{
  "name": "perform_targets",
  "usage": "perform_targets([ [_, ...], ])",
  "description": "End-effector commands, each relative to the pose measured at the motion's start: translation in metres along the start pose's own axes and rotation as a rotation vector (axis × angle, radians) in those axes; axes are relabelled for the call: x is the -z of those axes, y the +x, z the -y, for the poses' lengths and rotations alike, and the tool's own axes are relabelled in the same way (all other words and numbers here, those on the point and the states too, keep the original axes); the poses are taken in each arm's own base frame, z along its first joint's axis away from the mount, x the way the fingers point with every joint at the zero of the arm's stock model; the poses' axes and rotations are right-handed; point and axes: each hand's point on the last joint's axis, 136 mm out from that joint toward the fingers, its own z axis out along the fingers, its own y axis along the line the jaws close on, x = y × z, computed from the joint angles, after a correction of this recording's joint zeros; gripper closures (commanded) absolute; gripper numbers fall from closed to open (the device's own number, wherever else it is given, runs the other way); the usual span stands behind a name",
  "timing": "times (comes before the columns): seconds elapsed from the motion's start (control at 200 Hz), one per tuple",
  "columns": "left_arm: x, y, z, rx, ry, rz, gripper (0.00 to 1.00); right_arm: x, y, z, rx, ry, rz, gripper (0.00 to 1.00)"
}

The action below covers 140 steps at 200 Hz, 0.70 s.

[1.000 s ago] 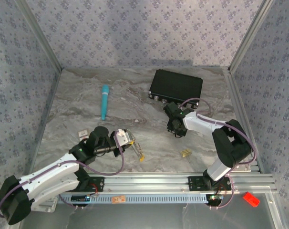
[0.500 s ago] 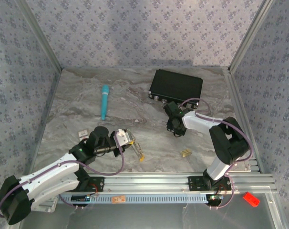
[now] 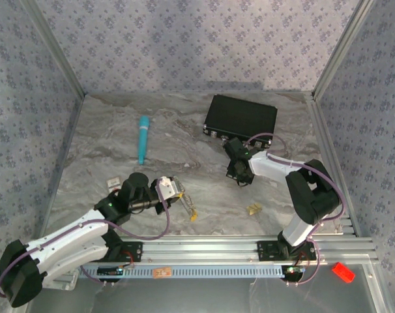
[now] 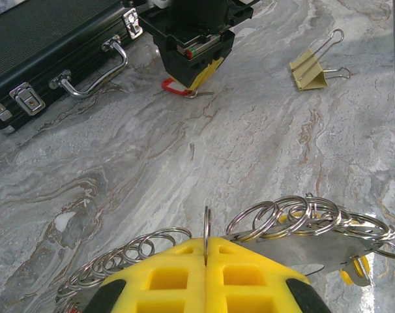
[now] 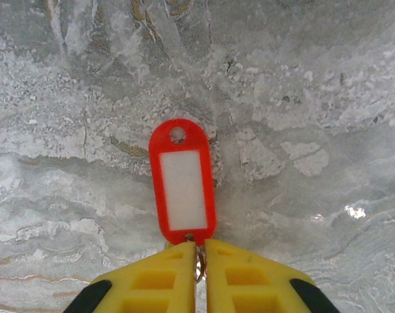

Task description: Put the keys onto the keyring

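now, left gripper (image 4: 206,253): pads pressed together on the thin wire of the keyring (image 4: 206,222), upright between them
right gripper (image 5: 199,251): pads almost together, pinching the metal end of the red-tagged key (image 5: 182,182)
red-tagged key: flat on the tabletop (image 5: 315,98), near the black case (image 4: 47,39)

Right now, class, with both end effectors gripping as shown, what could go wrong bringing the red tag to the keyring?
1. The right end effector pinches only the small loop at the end of the red key tag, so the tag may swing or slip when lifted.
2. The left end effector holds the keyring edge-on by a thin sliver; it could twist out.
3. The linked split rings beside it may snag the tag.
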Motion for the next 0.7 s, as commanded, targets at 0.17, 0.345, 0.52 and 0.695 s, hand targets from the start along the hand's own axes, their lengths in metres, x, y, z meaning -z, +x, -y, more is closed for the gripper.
perform_targets([
  [0.17,0.006,-0.026,0.001,-0.04,0.013,0.077,1.0,0.004,-0.004,0.002,0.016,0.015,0.001,0.97],
  [0.345,0.006,-0.026,0.002,-0.039,0.014,0.078,1.0,0.014,-0.002,0.004,0.051,0.016,0.003,1.0],
  [0.52,0.006,-0.026,0.002,-0.039,0.014,0.079,1.0,0.023,0.004,0.007,0.097,0.014,-0.006,1.0],
  [0.695,0.007,-0.026,0.002,-0.039,0.014,0.081,1.0,0.028,0.02,0.016,0.15,0.034,-0.049,1.0],
])
